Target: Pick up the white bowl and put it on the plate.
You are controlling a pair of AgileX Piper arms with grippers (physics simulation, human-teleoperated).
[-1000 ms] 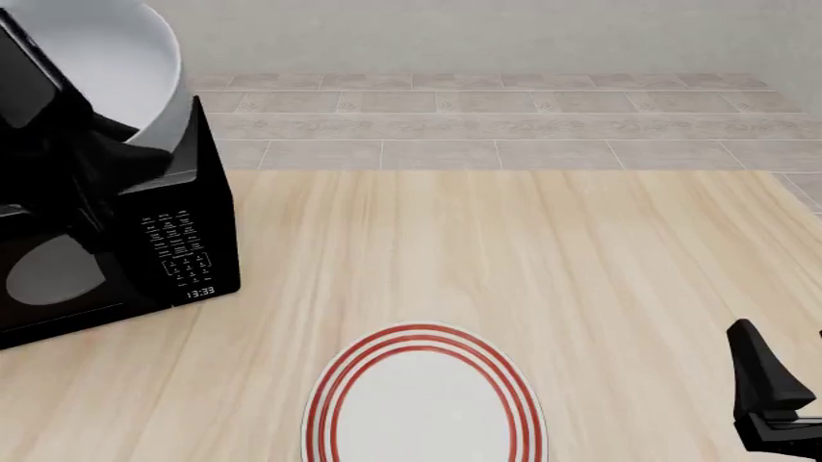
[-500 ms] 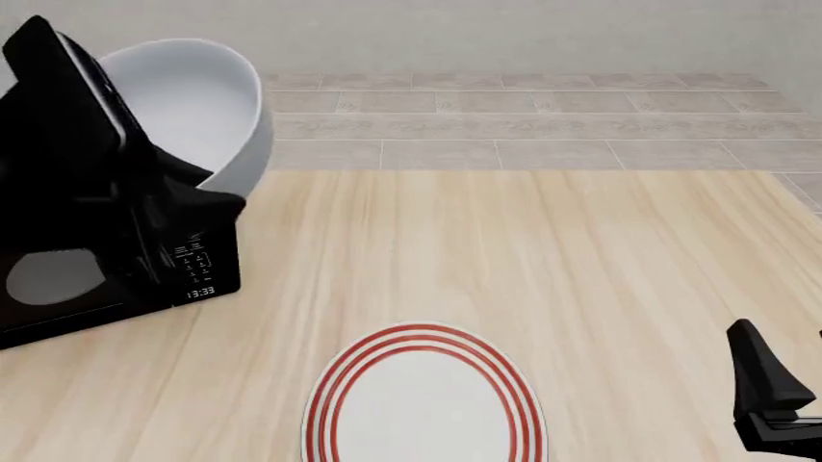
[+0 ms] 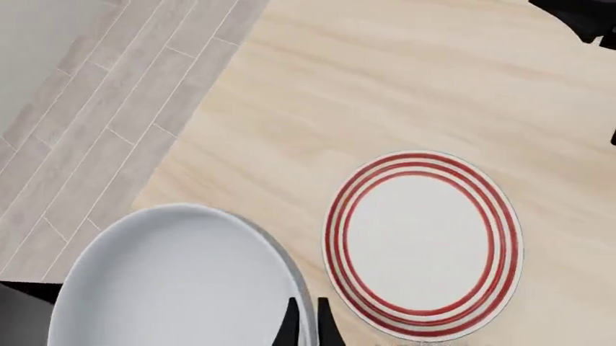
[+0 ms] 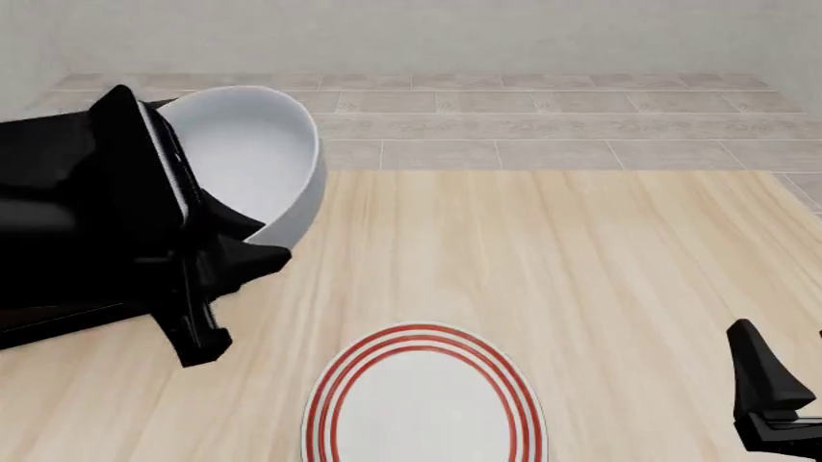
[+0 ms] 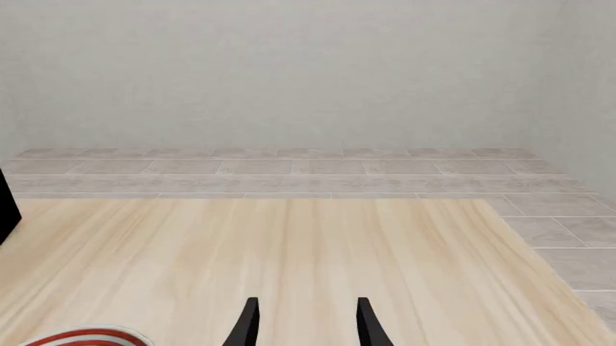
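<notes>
Bowl [image 4: 250, 159]: tilted, in air, held at rim by left gripper [image 3: 304, 324].
Plate [image 4: 424, 399]: flat on table [image 4: 578, 260].
Right gripper [image 5: 304, 323]: fingers apart, holding nothing.

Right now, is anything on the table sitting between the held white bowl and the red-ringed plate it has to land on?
Nothing visible does. The left gripper holds the white bowl by its rim, above the table. Only bare wood lies between it and the plate. The right gripper waits off to the side.

Front overhead, two wrists; shared plate [image 4: 424, 399]
</notes>
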